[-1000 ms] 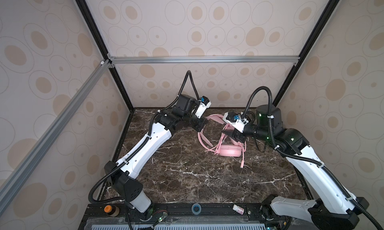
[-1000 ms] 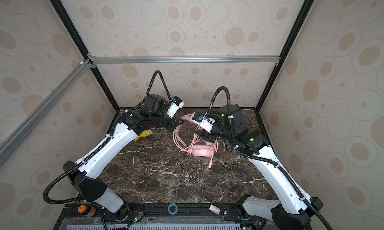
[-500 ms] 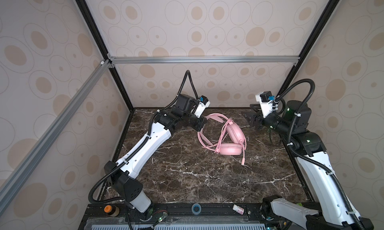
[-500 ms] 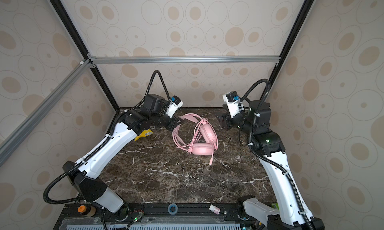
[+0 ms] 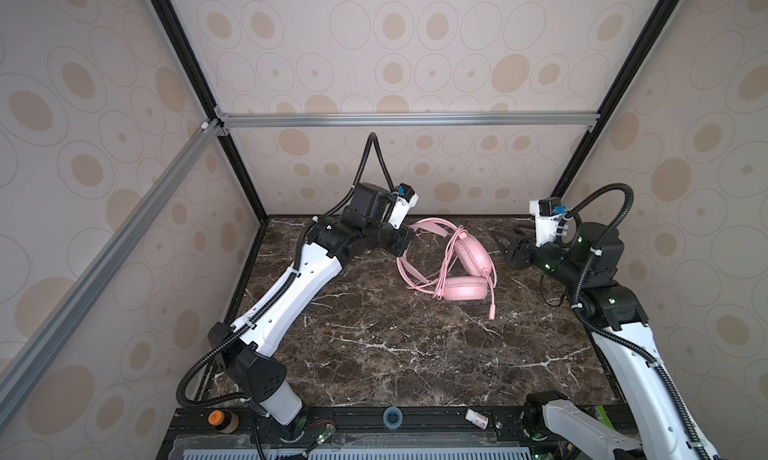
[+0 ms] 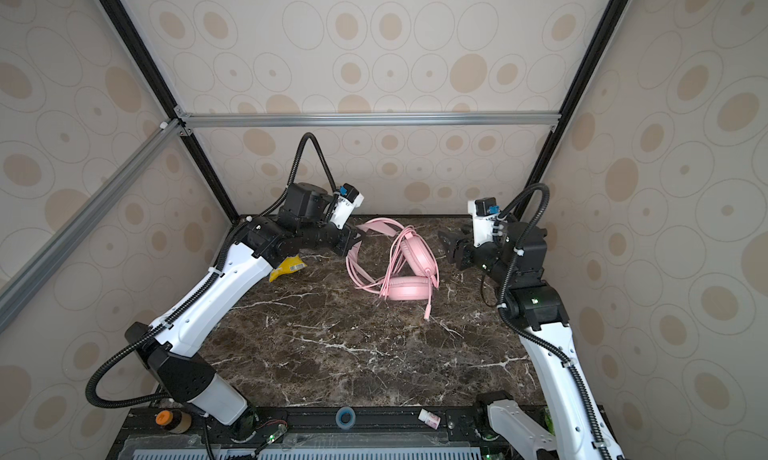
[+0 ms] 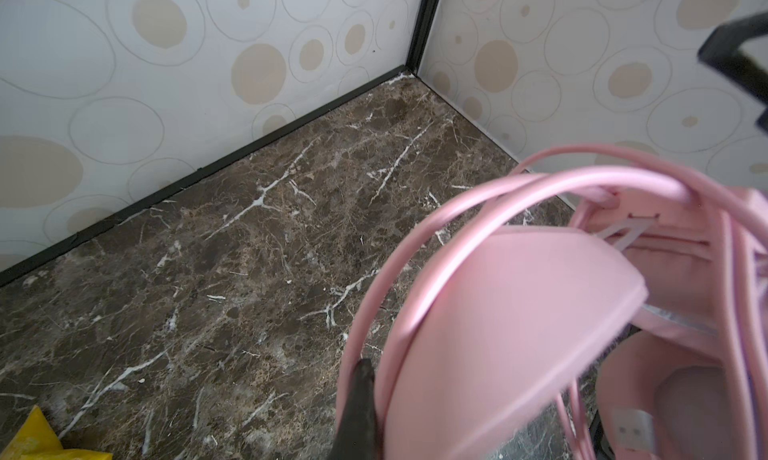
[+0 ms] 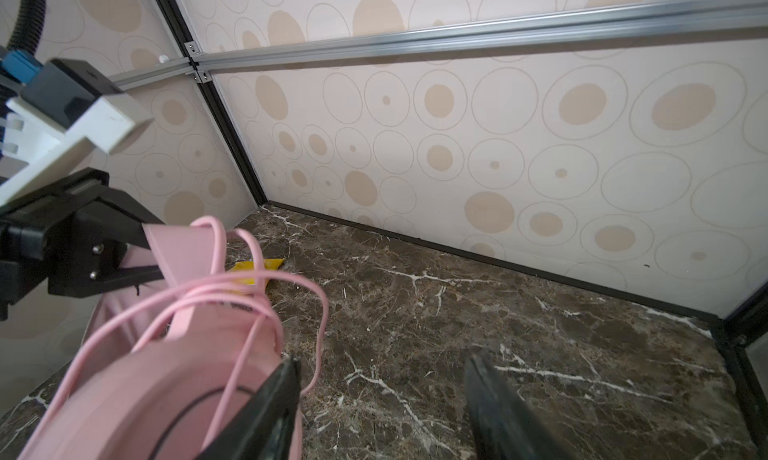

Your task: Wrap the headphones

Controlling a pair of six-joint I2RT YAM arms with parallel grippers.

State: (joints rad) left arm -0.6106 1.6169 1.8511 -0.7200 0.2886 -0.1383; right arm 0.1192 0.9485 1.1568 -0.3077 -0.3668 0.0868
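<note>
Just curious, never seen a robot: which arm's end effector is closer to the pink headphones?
Left. The left end effector is clamped on the headband of the headphones; the right end effector hangs open, apart, beside the upright earcup.

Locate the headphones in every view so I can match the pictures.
Top view: headphones at the table's rear centre.
Top view: same place.
Left wrist: close up, headband and earcup filling the foreground.
Right wrist: close up, earcup nearest, cable looped over it.
Shared landmark: left gripper clamped on the headband.

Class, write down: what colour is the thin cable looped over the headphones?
The thin cable is pale pink, matching the padded headphones; clearest in the left wrist view.
</note>
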